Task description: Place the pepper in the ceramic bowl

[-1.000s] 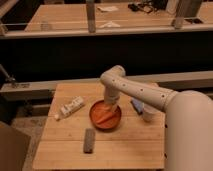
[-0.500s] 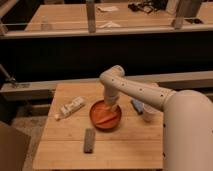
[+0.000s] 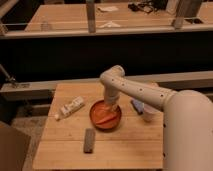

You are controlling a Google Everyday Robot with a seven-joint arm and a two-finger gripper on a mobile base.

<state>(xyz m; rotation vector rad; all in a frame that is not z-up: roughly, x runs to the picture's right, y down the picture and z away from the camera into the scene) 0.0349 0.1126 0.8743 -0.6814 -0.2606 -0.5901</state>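
An orange-red ceramic bowl (image 3: 97, 121) sits in the middle of the wooden table (image 3: 60, 150). An orange pepper (image 3: 104, 119) lies inside the bowl. My white arm reaches in from the right and bends down over the bowl. My gripper (image 3: 111, 106) hangs at the bowl's far right rim, just above the pepper.
A white tube (image 3: 70, 108) lies left of the bowl. A dark grey bar (image 3: 89, 140) lies in front of the bowl. A white cup with a blue item (image 3: 143, 110) stands right of the bowl. A dark counter and railing run behind the table.
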